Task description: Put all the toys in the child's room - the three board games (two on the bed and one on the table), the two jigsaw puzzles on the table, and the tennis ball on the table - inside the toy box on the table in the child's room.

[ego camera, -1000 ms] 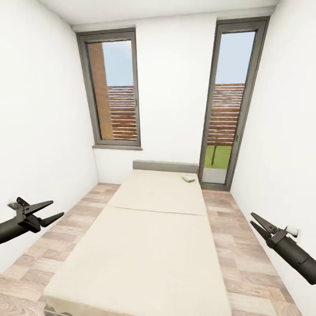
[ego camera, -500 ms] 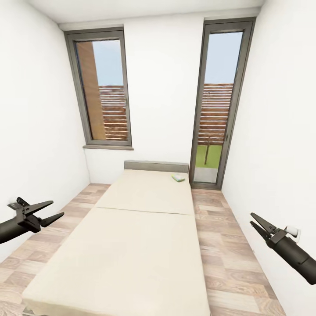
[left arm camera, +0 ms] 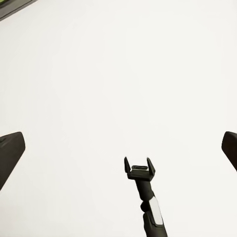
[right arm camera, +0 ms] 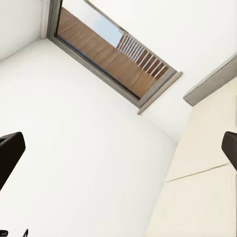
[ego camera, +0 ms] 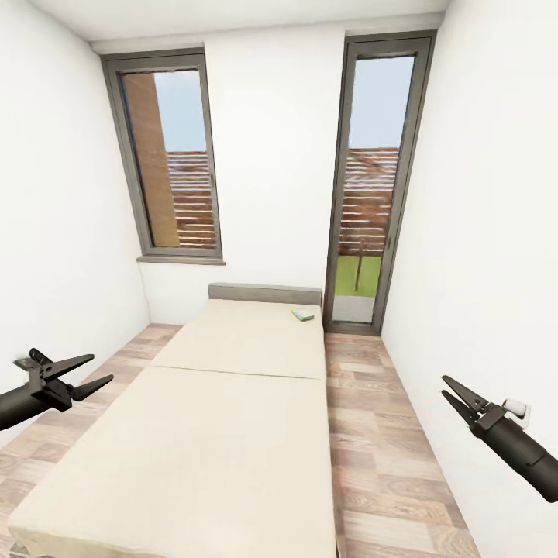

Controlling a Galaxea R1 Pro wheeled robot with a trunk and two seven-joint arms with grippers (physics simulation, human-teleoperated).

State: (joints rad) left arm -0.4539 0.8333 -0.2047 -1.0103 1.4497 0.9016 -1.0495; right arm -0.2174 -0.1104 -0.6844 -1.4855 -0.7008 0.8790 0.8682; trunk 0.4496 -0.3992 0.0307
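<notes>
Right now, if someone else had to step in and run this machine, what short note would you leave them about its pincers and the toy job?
Left pincer: open, empty, held out over the floor beside the bed.
Right pincer: open, empty, near the right-hand wall.
Bed: straight ahead, its head end under the windows. One small flat box, light green and white, lies near the headboard on the right-hand side; too small to read which game it is.
Done: nothing is held, and from here no toy can be confirmed as put away.
Left: move up to the bed's far end, pick up that box, and carry it to the toy box.
</notes>
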